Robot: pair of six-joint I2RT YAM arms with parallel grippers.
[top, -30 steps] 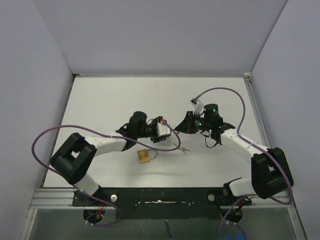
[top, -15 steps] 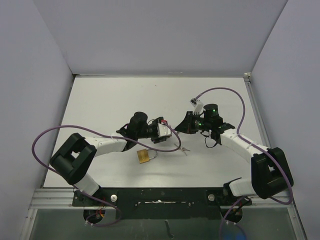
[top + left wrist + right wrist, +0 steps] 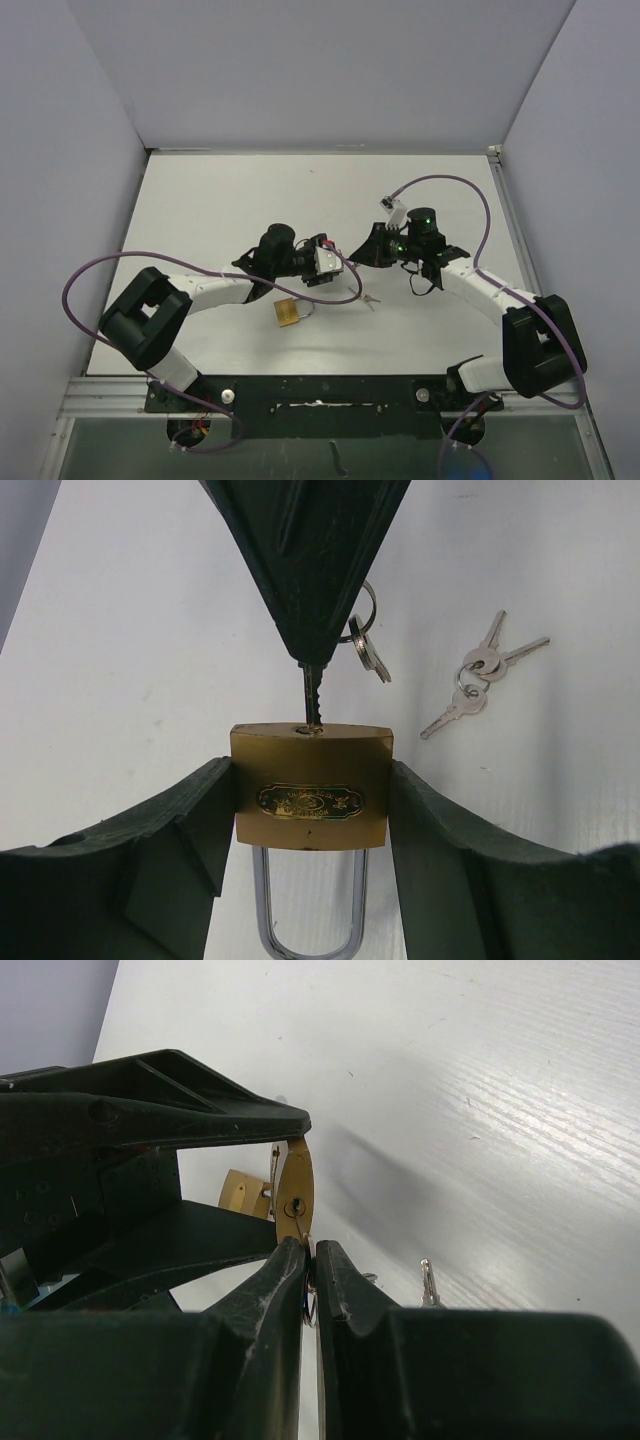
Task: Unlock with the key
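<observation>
left tool [image 3: 311, 780]: your left tool is clamped on the brass padlock [image 3: 311, 800], one finger on each side of the body, holding it up off the desk [image 3: 120, 630].
right tool [image 3: 311, 1252]: pinched tight on the head of the key [image 3: 313, 695], with basically no gap between the fingers.
key: the tip of the blade sits in the keyhole on the end face of the padlock. Most of the toothed part is out in the open between your right tool and the lock.
shackle [image 3: 261, 900]: points away from the key, toward your left wrist camera, and both legs run into the body.
key ring [image 3: 365, 640]: dangles beside the right tool with another key on it.
spare keys [image 3: 480, 670]: a small bunch lying flat on the desk, off to the side and apart from the lock.
second padlock [image 3: 290, 314]: also brass, lying on the desk just on the near side of your left arm.
</observation>
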